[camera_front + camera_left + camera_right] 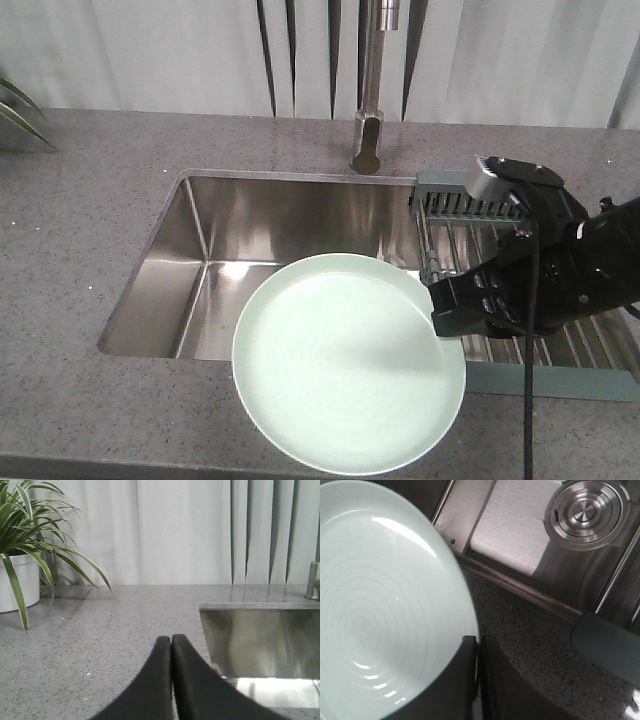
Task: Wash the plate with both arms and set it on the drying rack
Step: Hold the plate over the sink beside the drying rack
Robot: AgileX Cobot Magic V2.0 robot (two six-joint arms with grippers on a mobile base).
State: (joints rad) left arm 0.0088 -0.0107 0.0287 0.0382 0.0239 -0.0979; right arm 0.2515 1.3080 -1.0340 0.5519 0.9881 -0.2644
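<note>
Pinching the right edge of the plate [345, 365] between its closed fingers, the right gripper [442, 312] is holding the dish face-up and out to its own left, probably so that the broad face is lying free for washing. Below the plate, the front lip of the sink [190, 250] and a strip of counter [80, 200] are showing, so the dish is hanging only partly over the basin. Directly under and behind this hand, the drying rack [470, 205] is spanning the right end of the sink, which should make the later set-down a short move. Farther ahead and to the hand's left, the faucet [372, 100] is standing, not over the plate. The left gripper [171, 645] is hovering over bare counter with fingers pressed together on nothing, the sink corner ahead to its right, seemingly waiting to help.
</note>
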